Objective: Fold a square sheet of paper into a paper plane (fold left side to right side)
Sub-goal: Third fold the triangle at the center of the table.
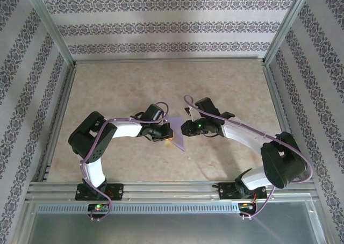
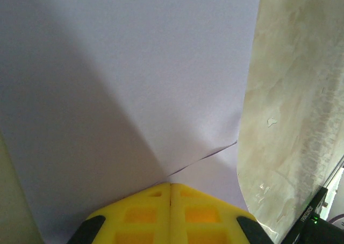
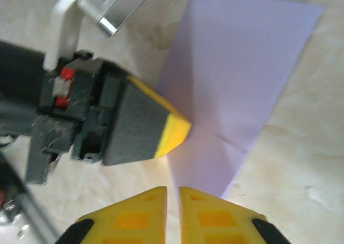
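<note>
I see the left gripper (image 2: 171,186), pressed together, touching the paper (image 3: 236,66) at 9 o'clock; the right gripper (image 3: 172,190), almost pressed together, sits at 3 o'clock.

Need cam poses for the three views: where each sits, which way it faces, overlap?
Top external: above and behind the bases, facing down at the table; both arms, left gripper and right gripper at the lavender sheet.
Left wrist: faces along its shut yellow fingers onto the sheet.
Right wrist: faces down past its fingers at sheet and left gripper.
Shared: sheet in all; left gripper in top and right wrist.
</note>
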